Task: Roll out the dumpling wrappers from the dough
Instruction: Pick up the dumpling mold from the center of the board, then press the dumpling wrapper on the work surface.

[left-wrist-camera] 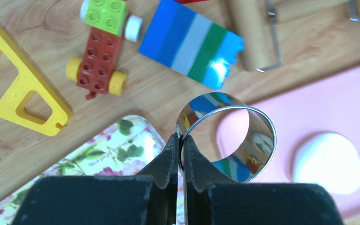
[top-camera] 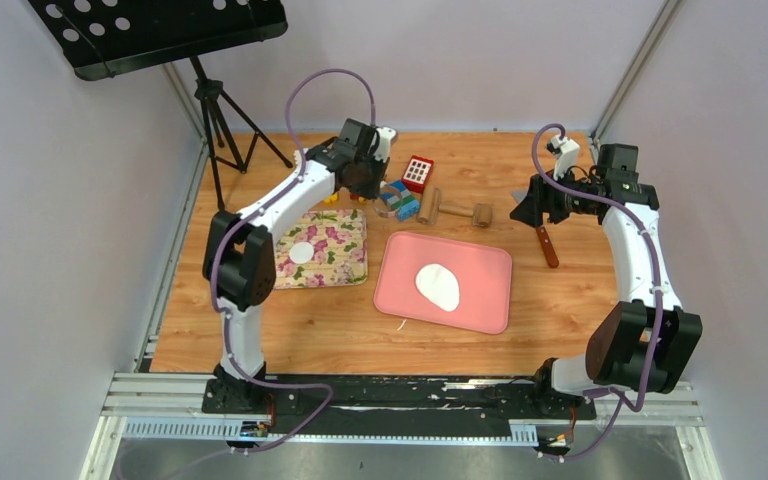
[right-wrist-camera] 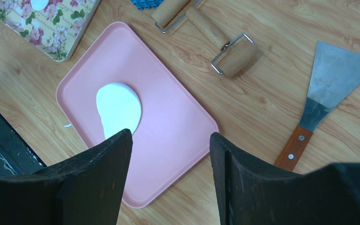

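Dough (top-camera: 438, 287) lies as a flattened white sheet on the pink tray (top-camera: 480, 300) at mid-table. Just left of it, the floral tray (top-camera: 345, 262) carries one round dumpling wrapper (top-camera: 302, 252). The right gripper (right-wrist-camera: 169, 136) hangs with jaws apart, holding nothing. The left gripper (left-wrist-camera: 182, 138) is clenched on the wall of the metal ring (left-wrist-camera: 261, 143), lifted above the table.

Left fingers (left-wrist-camera: 169, 159) pinched tight — right fingers (right-wrist-camera: 105, 161) spread wide.

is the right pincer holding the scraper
No, the right pincer stands open with nothing between its jaws, while the scraper lies apart from it on the table.
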`<state>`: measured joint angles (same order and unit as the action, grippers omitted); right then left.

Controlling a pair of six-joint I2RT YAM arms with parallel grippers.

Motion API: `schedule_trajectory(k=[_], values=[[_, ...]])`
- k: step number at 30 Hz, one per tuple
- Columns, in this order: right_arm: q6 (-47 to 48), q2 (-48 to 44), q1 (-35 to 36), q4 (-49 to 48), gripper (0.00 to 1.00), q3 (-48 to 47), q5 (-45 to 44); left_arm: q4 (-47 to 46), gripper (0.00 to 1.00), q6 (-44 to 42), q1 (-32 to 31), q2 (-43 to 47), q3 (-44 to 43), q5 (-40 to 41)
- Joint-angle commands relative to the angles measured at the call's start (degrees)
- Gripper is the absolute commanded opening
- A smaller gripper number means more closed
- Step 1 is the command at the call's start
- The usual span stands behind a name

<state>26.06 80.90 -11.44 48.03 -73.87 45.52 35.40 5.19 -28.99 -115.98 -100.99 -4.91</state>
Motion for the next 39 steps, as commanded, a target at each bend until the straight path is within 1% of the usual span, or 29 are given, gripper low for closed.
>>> schedule_trajectory(k=[1, 5, 9, 15, 22, 30, 39], values=[[1.27, -1.54, 0.11, -2.10, 0.62, 0.04, 0.98, 0.31, 0.00, -2.76, -4.90, 8.32, 4.31, -5.44], [1.18, -1.38, -0.02, -2.21, 0.62, -0.01, 0.46, 1.08, 0.00, -5.13, -11.68, 11.72, 7.74, -5.41], [1.10, -1.25, -0.70, -2.17, 0.62, -0.09, 0.13, 1.83, 0.00, -7.22, -18.17, 12.30, 9.17, -4.98], [1.00, -1.57, -1.47, -2.25, 0.62, -0.14, 0.29, 0.85, 0.00, -7.91, -23.59, 10.83, 10.67, -2.96], [1.16, -1.95, -1.56, -2.21, 0.62, -0.14, 0.44, -1.53, 0.00, -7.84, -26.60, 7.53, 10.87, -0.52], [1.31, -2.15, -1.56, -2.17, 0.62, -0.05, 0.52, -3.59, 0.00, -6.04, -27.85, 4.93, 10.54, 0.10], [1.43, -2.59, -1.52, -2.21, 0.62, 0.08, 0.89, -5.66, 0.00, -6.11, -28.05, 2.17, 10.16, 1.18]])
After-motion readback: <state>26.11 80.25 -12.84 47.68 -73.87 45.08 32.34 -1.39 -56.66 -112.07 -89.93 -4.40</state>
